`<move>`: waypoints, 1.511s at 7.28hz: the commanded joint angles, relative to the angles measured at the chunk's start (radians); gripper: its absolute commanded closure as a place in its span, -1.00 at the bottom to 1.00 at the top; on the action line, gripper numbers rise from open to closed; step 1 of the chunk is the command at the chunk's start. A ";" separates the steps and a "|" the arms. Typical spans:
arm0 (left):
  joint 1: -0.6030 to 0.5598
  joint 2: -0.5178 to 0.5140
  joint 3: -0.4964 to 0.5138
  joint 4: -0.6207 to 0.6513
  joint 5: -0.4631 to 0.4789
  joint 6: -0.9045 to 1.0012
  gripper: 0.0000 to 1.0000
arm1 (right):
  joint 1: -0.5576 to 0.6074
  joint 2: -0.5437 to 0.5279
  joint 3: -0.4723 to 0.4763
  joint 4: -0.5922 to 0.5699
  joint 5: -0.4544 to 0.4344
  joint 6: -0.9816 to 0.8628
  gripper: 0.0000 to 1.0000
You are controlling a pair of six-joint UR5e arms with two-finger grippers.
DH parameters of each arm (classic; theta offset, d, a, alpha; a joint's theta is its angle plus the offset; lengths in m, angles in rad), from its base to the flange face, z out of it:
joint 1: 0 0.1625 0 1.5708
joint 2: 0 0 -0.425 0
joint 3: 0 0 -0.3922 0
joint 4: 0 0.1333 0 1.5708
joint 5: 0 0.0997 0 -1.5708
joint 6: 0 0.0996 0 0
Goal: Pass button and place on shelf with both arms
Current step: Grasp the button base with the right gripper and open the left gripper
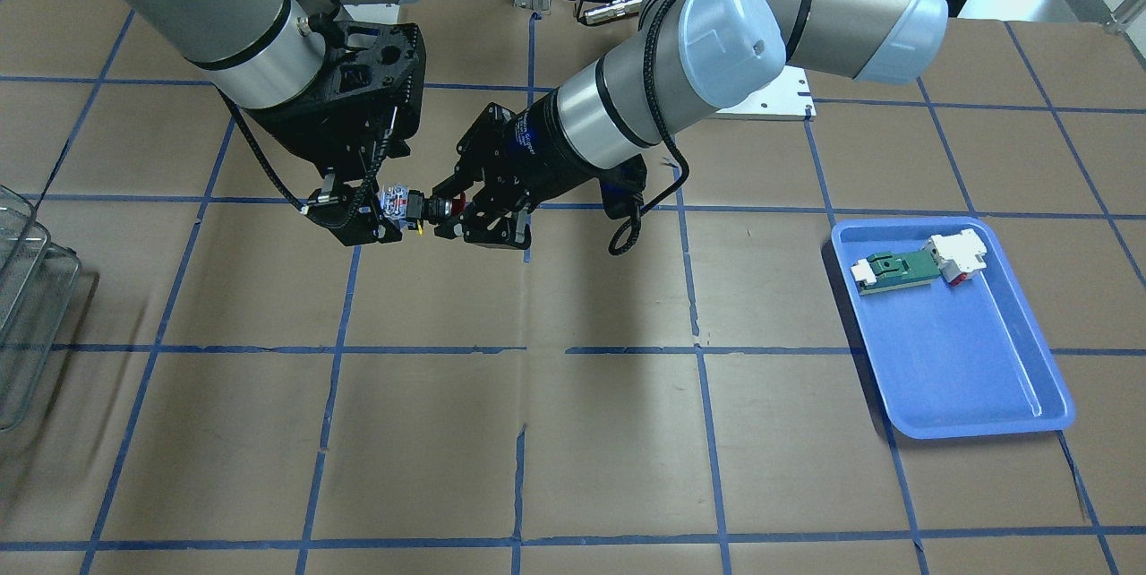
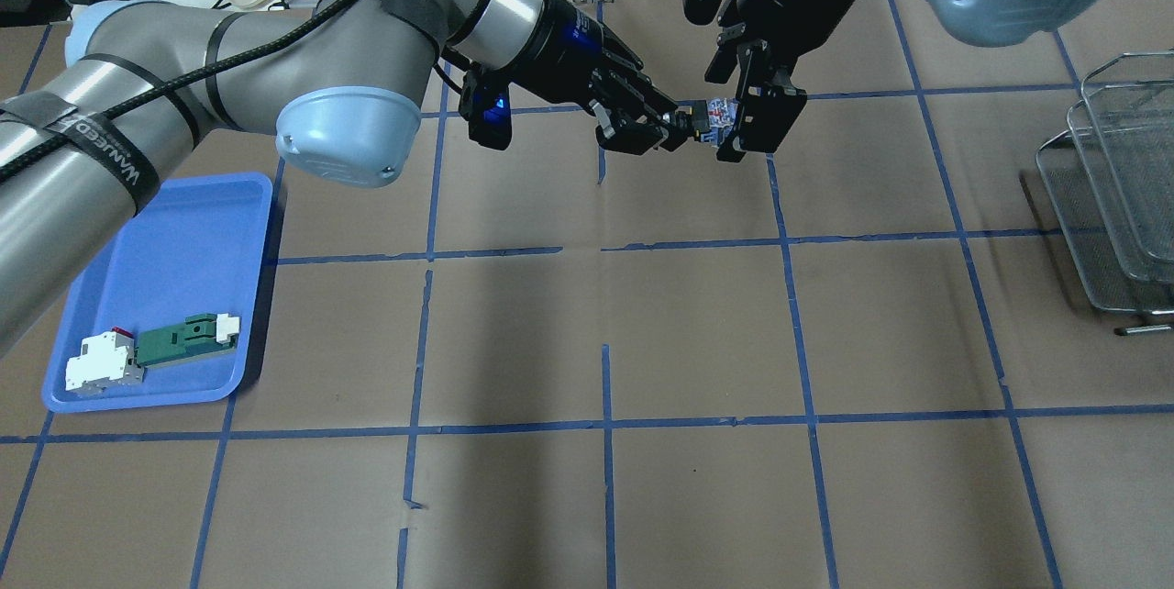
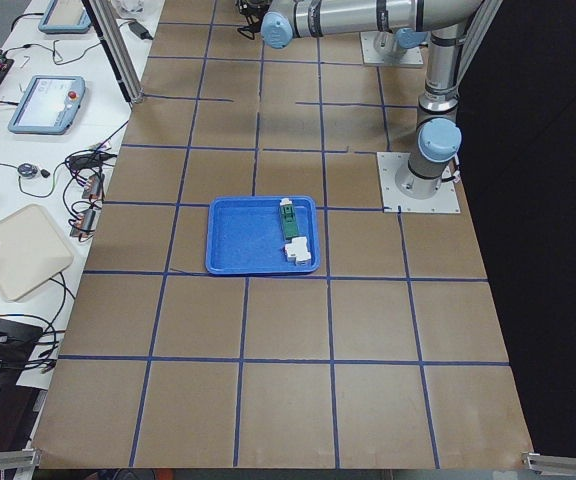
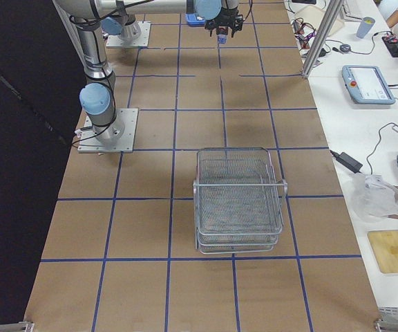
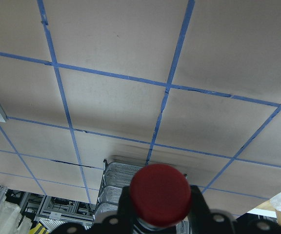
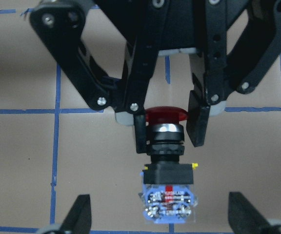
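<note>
The left gripper (image 1: 452, 217) is clamped on the button (image 6: 166, 146); in the right wrist view its 2 fingers (image 6: 197, 122) press from both sides on the red head. The button lies level in the air, with the red head toward the left arm and the blue-and-white contact block pointing at the right gripper (image 6: 162, 217). The right gripper's 2 jaws stand wide apart, 1 on each side of the contact block, and neither touches it. A tiny yellow mark shows at the edge of the black body. The 2 grippers meet above the table (image 2: 697, 341), near its robot-side edge and about halfway along its length. The shelf (image 4: 239, 200), a silver wire-mesh rack of stacked tiers, stands at the table's end on the robot's right, well apart from the grippers. A blue tray (image 2: 183, 231) sits toward the opposite end, on the robot's left. It holds a green-and-white flat part (image 2: 183, 341) with a white block (image 2: 101, 361) touching 1 end of it.
</note>
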 commanded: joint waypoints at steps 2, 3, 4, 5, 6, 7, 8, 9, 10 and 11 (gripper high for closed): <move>-0.001 0.005 0.000 0.002 -0.002 -0.006 1.00 | 0.003 -0.001 -0.003 0.020 0.003 0.001 -1.00; -0.001 0.007 0.002 0.003 -0.002 -0.006 1.00 | 0.003 -0.001 -0.004 0.021 0.008 0.001 -0.71; -0.001 0.008 0.002 0.003 -0.002 -0.006 1.00 | 0.001 -0.001 -0.004 0.024 0.005 -0.001 -0.32; -0.001 0.008 0.002 0.003 -0.002 -0.006 1.00 | 0.001 -0.001 -0.004 0.018 0.005 -0.014 0.10; -0.001 0.008 0.002 0.003 -0.002 -0.006 1.00 | 0.001 -0.001 -0.007 0.013 0.000 -0.045 0.68; -0.001 0.008 0.002 0.003 -0.002 -0.006 1.00 | 0.001 -0.001 -0.009 -0.012 -0.014 -0.066 1.00; -0.001 0.010 0.002 0.003 -0.002 -0.006 1.00 | 0.001 -0.010 -0.009 -0.014 -0.014 -0.067 1.00; -0.002 0.010 0.002 0.003 -0.002 -0.006 1.00 | 0.001 -0.010 -0.009 -0.014 -0.014 -0.070 1.00; -0.001 0.013 0.002 0.003 -0.009 -0.006 1.00 | 0.001 -0.010 -0.009 -0.020 -0.012 -0.073 1.00; 0.001 0.014 0.002 0.003 -0.032 -0.009 1.00 | 0.001 -0.008 -0.009 -0.022 -0.012 -0.074 1.00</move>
